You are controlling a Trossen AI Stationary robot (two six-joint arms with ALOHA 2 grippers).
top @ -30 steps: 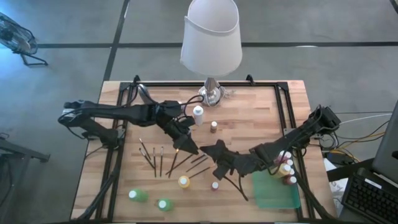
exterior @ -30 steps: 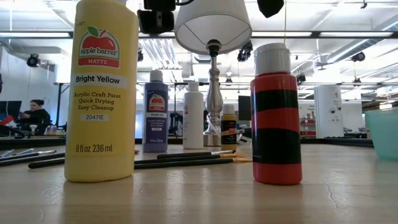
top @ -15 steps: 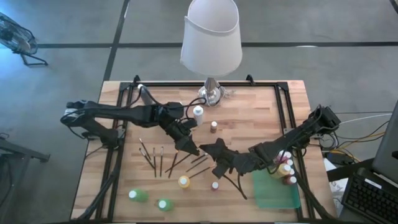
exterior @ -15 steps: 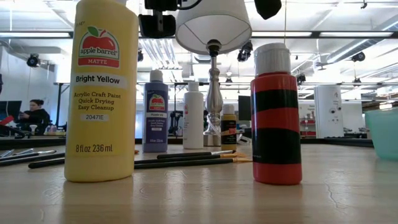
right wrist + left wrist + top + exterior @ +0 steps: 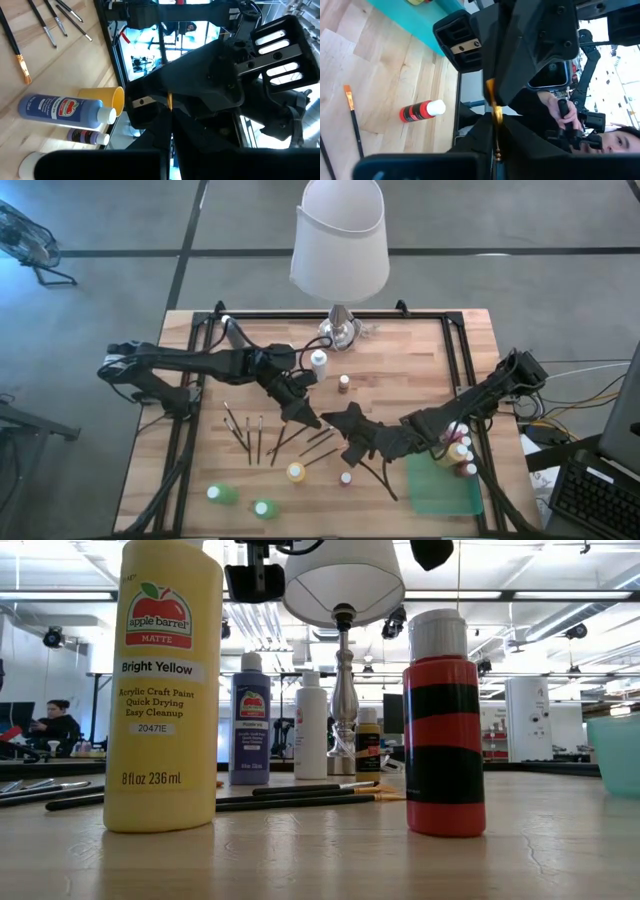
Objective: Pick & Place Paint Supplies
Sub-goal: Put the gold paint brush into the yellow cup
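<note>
Right now, the left end effector (image 5: 313, 421) is closing onto a paintbrush (image 5: 495, 114) also clenched by the right end effector (image 5: 345, 420); release is best delayed until the grip is firm.

You can't see where the thin brush with the orange bristle tip (image 5: 492, 102) ends; the left gripper's (image 5: 312, 421) dark fingers hide its handle.

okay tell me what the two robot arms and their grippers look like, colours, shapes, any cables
Both arms are matte black, built of slim jointed segments with blocky housings at the joints. The left gripper and right gripper each end in two dark, tapering fingers. Up close, the gripper bodies are angular black blocks with slotted vents and a small pale plate with two screws. Black cables loop near the left arm's base.
</note>
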